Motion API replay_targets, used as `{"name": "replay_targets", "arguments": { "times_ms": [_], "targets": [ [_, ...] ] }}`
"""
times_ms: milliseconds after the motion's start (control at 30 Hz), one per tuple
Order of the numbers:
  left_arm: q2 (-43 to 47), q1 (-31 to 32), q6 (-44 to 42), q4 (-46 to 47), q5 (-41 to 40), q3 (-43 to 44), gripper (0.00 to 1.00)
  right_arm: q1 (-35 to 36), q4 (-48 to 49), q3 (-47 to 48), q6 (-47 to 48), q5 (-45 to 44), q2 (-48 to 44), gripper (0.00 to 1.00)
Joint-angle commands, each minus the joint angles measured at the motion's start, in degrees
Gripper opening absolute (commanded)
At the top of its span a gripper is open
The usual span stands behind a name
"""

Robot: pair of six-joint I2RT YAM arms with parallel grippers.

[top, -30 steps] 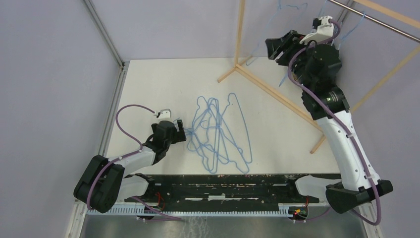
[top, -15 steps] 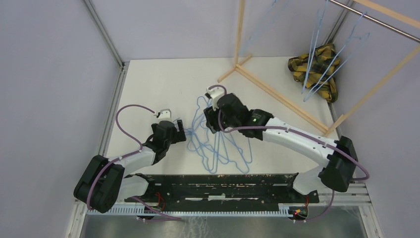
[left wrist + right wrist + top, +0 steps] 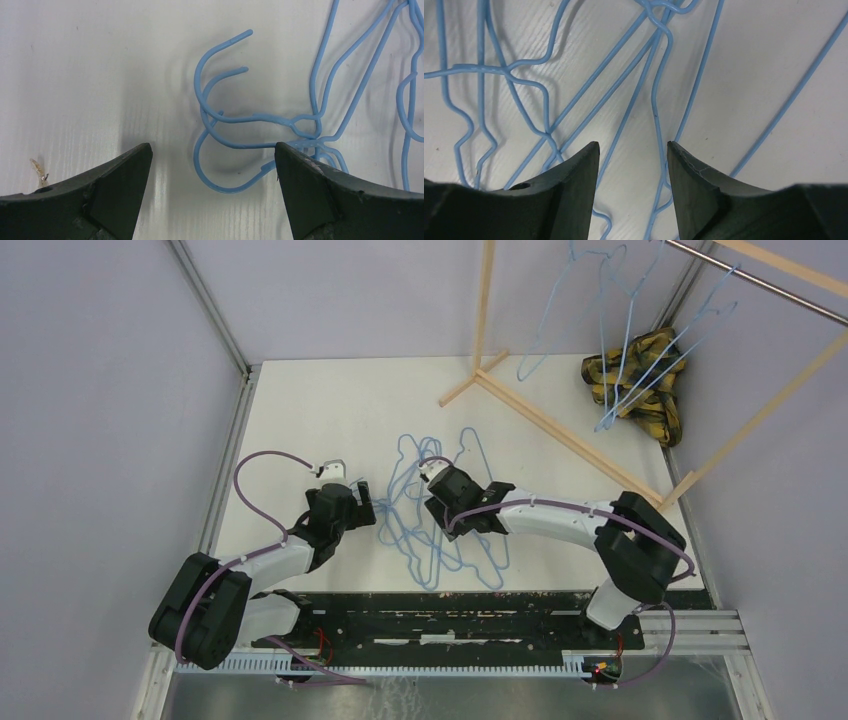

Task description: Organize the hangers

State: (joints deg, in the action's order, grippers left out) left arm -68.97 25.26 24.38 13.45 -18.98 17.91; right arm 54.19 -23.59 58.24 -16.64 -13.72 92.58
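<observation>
Several light-blue wire hangers (image 3: 425, 540) lie tangled in a heap on the white table. More hangers (image 3: 601, 423) hang from the rod at the back right. My left gripper (image 3: 368, 506) rests low at the heap's left edge. It is open, and in the left wrist view (image 3: 212, 150) the hangers' hooks (image 3: 228, 190) lie between its fingertips, untouched. My right gripper (image 3: 447, 508) points down over the middle of the heap. In the right wrist view (image 3: 633, 146) it stands open, with hanger wires (image 3: 655, 107) running between its jaws on the table.
A wooden rack frame (image 3: 560, 435) stands at the back right with a metal rod (image 3: 760, 280) across its top. A yellow-black plaid cloth (image 3: 655, 380) lies under the hung hangers. Grey walls enclose the table on the left and at the back.
My right arm has come down from the rack to the middle of the heap. The hangers on the rod have swung. The left arm has not moved.
</observation>
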Motion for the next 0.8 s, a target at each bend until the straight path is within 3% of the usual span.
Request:
{"name": "replay_targets", "arguments": {
  "times_ms": [0,400,767],
  "targets": [
    [0.9,0.2,-0.6,2.5,-0.8,0.9,0.99,-1.7,4.4,1.2,2.0,-1.4,3.0,0.60],
    [1.8,0.3,-0.5,1.1,-1.3,1.8,0.99,-6.4,7.9,3.5,2.5,5.6,8.8,0.50],
    [4.9,0.3,-1.2,-11.3,-5.7,17.3,0.99,-7.5,4.7,5.1,2.8,7.7,7.2,0.36]
  ]
}}
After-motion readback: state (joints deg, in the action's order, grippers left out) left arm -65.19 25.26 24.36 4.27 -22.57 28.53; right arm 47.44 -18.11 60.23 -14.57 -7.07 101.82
